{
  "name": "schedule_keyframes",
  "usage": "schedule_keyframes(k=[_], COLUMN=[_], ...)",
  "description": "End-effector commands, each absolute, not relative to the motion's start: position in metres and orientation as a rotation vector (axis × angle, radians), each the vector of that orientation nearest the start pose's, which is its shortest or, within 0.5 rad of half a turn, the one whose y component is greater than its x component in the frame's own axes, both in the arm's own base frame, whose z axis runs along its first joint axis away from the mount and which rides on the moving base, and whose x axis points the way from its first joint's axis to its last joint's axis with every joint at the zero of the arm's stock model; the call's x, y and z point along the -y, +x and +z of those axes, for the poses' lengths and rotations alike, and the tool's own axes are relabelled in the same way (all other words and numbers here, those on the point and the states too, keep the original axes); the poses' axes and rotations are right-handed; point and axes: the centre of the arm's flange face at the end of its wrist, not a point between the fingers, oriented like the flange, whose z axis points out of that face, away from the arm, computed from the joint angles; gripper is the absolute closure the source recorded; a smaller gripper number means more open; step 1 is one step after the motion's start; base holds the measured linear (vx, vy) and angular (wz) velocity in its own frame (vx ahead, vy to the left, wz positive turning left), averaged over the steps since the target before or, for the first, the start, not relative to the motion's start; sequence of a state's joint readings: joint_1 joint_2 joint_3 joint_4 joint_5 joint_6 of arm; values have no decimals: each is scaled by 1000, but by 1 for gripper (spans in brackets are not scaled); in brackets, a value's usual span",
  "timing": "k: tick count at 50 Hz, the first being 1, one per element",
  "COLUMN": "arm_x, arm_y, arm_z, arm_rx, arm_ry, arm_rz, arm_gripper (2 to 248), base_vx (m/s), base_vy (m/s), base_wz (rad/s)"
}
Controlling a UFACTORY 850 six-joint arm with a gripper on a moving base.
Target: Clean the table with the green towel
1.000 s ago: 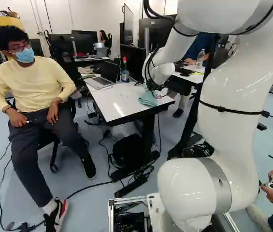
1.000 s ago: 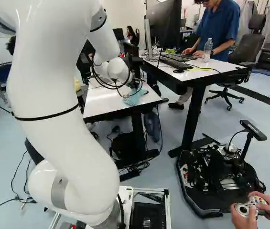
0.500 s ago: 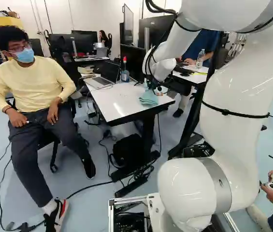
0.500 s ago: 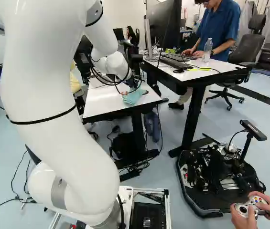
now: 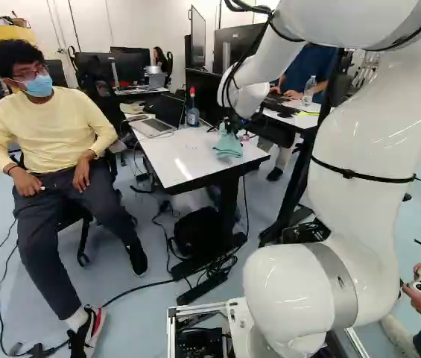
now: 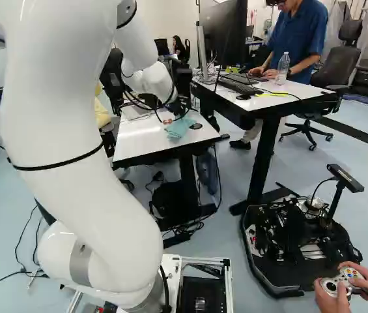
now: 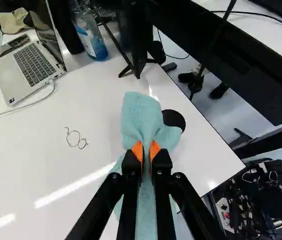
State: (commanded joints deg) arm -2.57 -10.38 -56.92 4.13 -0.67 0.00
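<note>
At the near right corner of the white table (image 5: 176, 160) my gripper (image 5: 232, 128) is over the green towel (image 5: 229, 145). The wrist view shows the gripper (image 7: 146, 152) shut on a bunched fold of the towel (image 7: 141, 117), cloth pinched between both orange pads. The towel spreads ahead of the fingers and beneath them over the tabletop (image 7: 36, 145). A round black disc (image 7: 173, 120) lies partly under the towel's edge. A looping dark line (image 7: 76, 139) marks the white surface.
A laptop (image 7: 28, 67), a blue spray bottle (image 7: 91, 37) and a black monitor stand (image 7: 136, 60) are at the table's far side. Another desk (image 6: 281, 94) adjoins at the right. A seated person (image 5: 54, 149) is left of the table.
The arm has shifted a little against its foot joint, the wrist moving slightly left in the left base view. The towel's upper part has moved with the gripper. The base has not moved.
</note>
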Motion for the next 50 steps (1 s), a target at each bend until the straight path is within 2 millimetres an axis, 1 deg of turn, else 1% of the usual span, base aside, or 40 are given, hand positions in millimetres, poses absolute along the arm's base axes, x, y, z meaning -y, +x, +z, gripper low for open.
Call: schedule_keyframes(k=[50], arm_x=[-10], arm_y=[574], arm_z=[551], arm_rx=[-73], arm_ry=[-2864], arm_rz=[-1178], arm_gripper=[211], base_vx=[0], base_vy=[0], base_wz=[0])
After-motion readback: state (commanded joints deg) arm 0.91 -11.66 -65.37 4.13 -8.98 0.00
